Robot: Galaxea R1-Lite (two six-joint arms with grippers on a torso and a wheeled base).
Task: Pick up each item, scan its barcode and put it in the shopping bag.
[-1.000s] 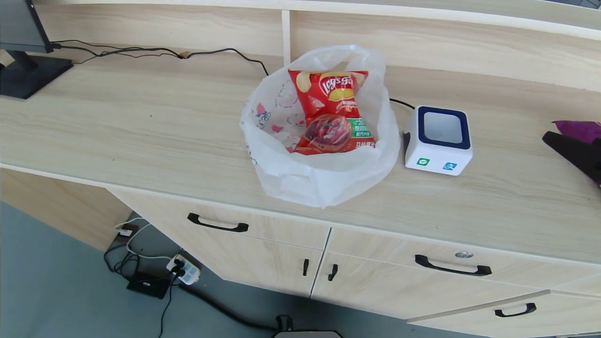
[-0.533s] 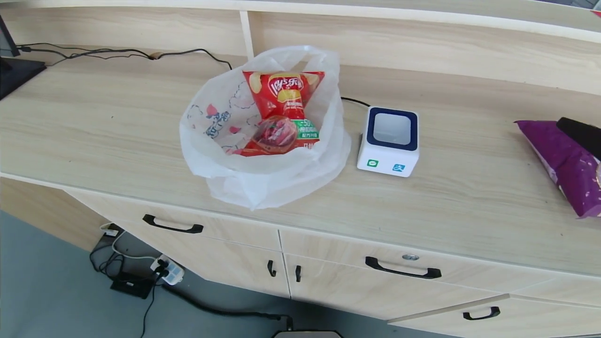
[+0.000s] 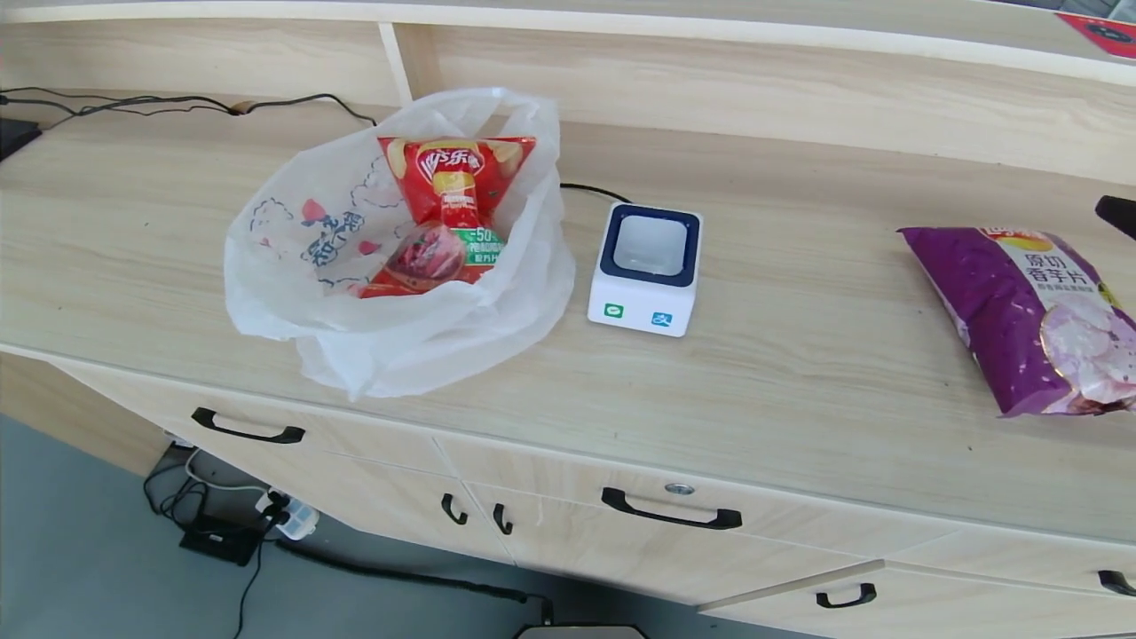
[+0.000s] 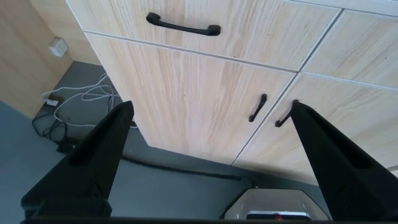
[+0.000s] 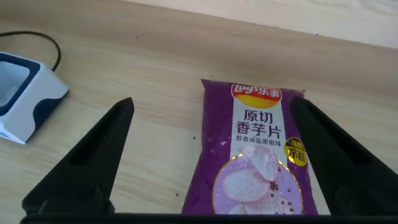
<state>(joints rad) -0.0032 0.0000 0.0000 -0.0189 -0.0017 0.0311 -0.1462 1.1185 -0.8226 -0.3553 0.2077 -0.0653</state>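
Starting nearest, a power strip and loose cables lie on the floor below a row of drawers with black handles. The left claw hangs low in front of those wooden fronts, its two fingers spread wide, holding and touching nothing. Above, on the pale wooden worktop, a white shopping bag slumps open toward the left end, with a red crisp packet standing inside it. Just beside the bag, on its right, sits the white scanner, window facing up, its cable running off behind the bag. Well apart, at the right end, a purple crisp packet lies flat, face up. The right claw hovers over that purple packet, fingers wide apart, one to either side of it, gripping nothing. The right wrist view takes in the packet with the scanner off to one side; the head view adds the bag and its contents. Black cables trail along the back of the worktop.
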